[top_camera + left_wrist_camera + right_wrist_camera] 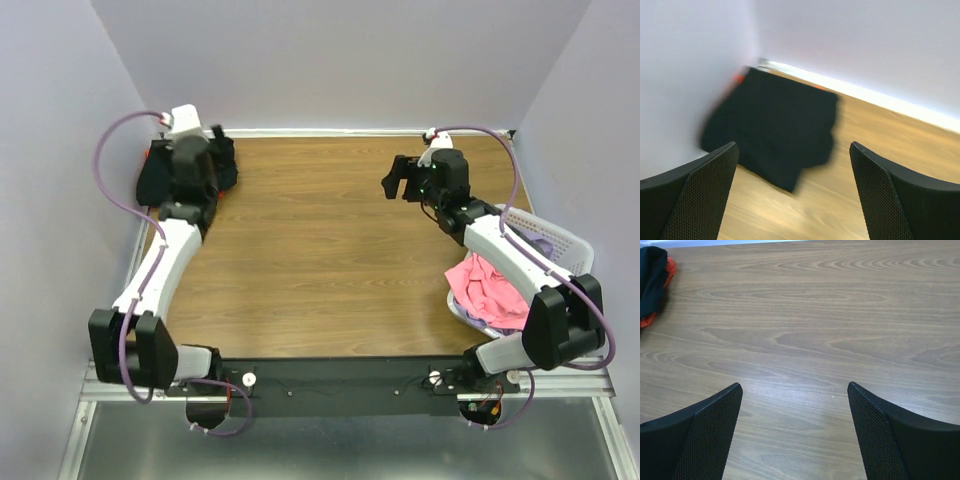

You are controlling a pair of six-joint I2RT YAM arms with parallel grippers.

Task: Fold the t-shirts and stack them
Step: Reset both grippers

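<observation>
**Sizing up grip points for the next tee**

Left end effector has its jaws spread wide and holds nothing. It hangs over the far-left corner of the bench. The folded black t-shirt lies there against the wall, with an orange garment showing under its edge. That looks like the stack so far. The left wrist view is blurred, so I can't read the fold edges.

Right end effector is also wide and empty, above bare wood right of centre.

The pink t-shirt is crumpled and spills over the rim of the white laundry basket at the right edge. Something purple sits deeper in the basket, too small to identify.

Handling, my read:
- The fabric is light, limp and not fragile, and it won't hold a shape.
- It will drape and bunch when lifted, and it may drag on the basket rim.
- A pinch on a raised ridge of the pink heap is enough to pull it clear.
- Once it lies flat on the bench, re-grip at the shoulder seams or hem corners, one arm per corner.
- A mid-panel pinch risks catching both layers.
</observation>
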